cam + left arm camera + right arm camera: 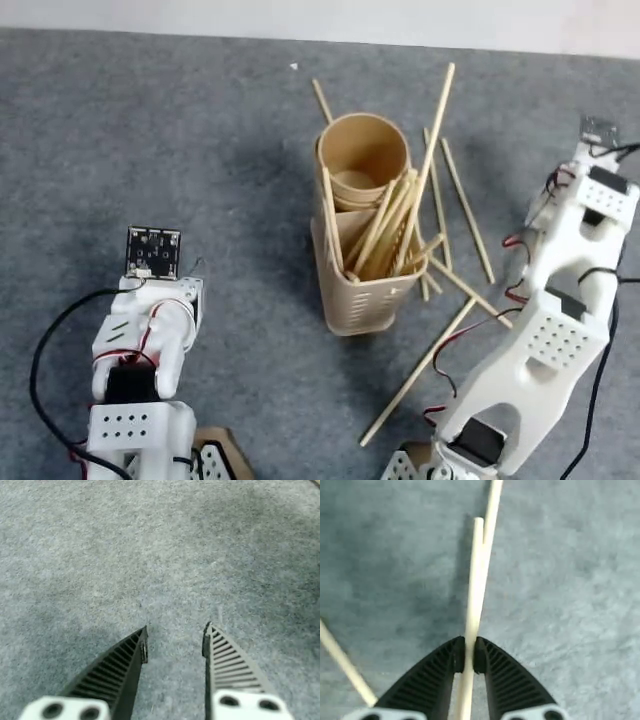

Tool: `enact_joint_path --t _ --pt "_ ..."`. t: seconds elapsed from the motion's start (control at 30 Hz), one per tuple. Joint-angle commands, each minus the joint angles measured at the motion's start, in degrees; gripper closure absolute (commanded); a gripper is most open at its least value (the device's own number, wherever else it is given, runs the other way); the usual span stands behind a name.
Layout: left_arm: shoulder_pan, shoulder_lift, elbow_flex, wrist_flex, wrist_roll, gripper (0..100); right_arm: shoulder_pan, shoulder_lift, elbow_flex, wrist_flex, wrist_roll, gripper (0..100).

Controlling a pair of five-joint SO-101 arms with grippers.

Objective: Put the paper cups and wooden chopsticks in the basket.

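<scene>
R end effector (468, 644) clamps chopstick (476, 570); long axis runs straight out ahead.

Pale wooden chopsticks (418, 372), tan paper cups (362, 150), beige slotted basket (365, 300), grey carpet (150, 130).

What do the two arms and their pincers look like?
The left arm and right arm have white plastic shells, partly perforated, with red and black cables. The left pincer and right pincer have black, ribbed, pointed fingers on white bases.
</scene>
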Motion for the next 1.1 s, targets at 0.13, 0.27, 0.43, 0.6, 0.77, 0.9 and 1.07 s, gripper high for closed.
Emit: enact_joint_path --t 0.13,0.27,0.43,0.6,0.77,0.9,1.07 --pt "1.01 -0.57 -0.13 -1.05 -0.44 80 -2.07 -7.52 -25.71 12.0 -5.8 99.4" --pt "1.01 -0.57 -0.13 -1.05 -0.44 80 -6.37 -14.29 -40.4 20.0 -8.44 99.4" --pt "1.01 -0.57 -0.13 -1.05 -0.44 80 -14.02 -20.88 -57.1 27.65 -13.01 99.4" --pt "1.01 -0.57 -0.13 -1.05 -0.44 80 -21.67 -22.99 -72.04 32.04 -19.69 99.4" --pt "1.01 -0.57 -0.13 -1.05 -0.44 80 -29.58 -23.52 -80.4 36.26 -23.12 99.4" --pt "1.01 -0.57 -0.13 -1.05 -0.44 80 -31.52 -23.43 -80.04 35.47 -24.7 99.4" --pt "1.01 -0.57 -0.13 -1.05 -0.44 80 -32.4 -26.51 -79.87 34.95 -24.26 99.4"
